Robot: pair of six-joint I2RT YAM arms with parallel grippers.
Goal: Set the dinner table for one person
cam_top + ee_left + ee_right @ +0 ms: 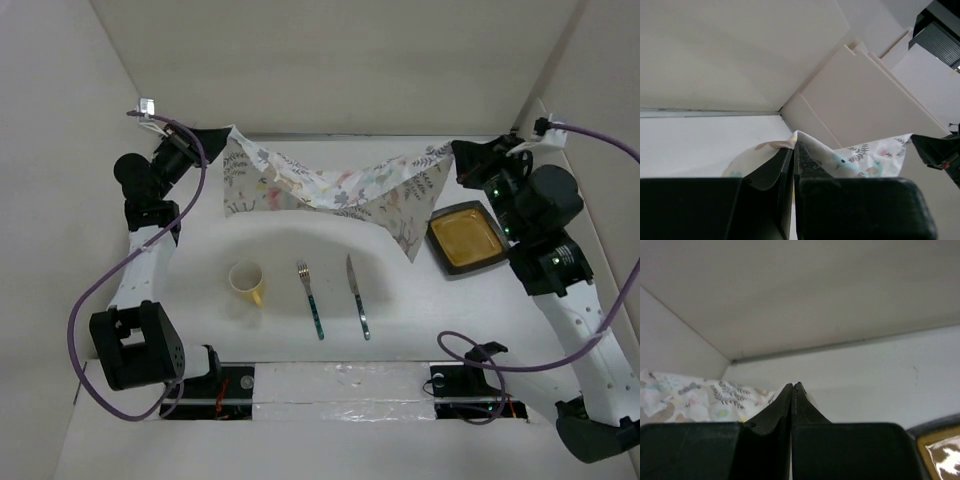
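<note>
Grips one corner of a cloth (330, 190) with the left hand (222, 136), closed tight at 10 o'clock above the counter (400, 300). Pinches the opposite corner with the right hand (455, 152), likewise closed, at 2 o'clock. Holds the cloth stretched between the two, lifted clear of the surface, sagging toward the middle and trailing a loose flap down just beside a square mustard plate (467, 238). Throws a soft curved shadow (300, 235) underneath.

Seen from the left wrist: the left hand (794, 150) with both fingers pressed together, and pale printed cloth (865, 157) spilling past the tips toward 3 o'clock. Seen from the right wrist: the right hand (792, 387) with no gap at the tips. Cannot make out any cloth between them there, only leaf-printed cloth (690, 397) off at 9 o'clock and the dark rim of the plate (940, 426) at 4 o'clock.

Lies below both hands, running from the arm bases at 6 o'clock to the far panel at 12. Looks flat, matte white and rectangular, boxed in by pale panels (330, 60). Carries a yellow cup (247, 279) at 8 o'clock, a fork (311, 300) and knife (358, 298) with teal handles side by side but apart at 6 o'clock, and the dark-rimmed plate at 3 o'clock.
</note>
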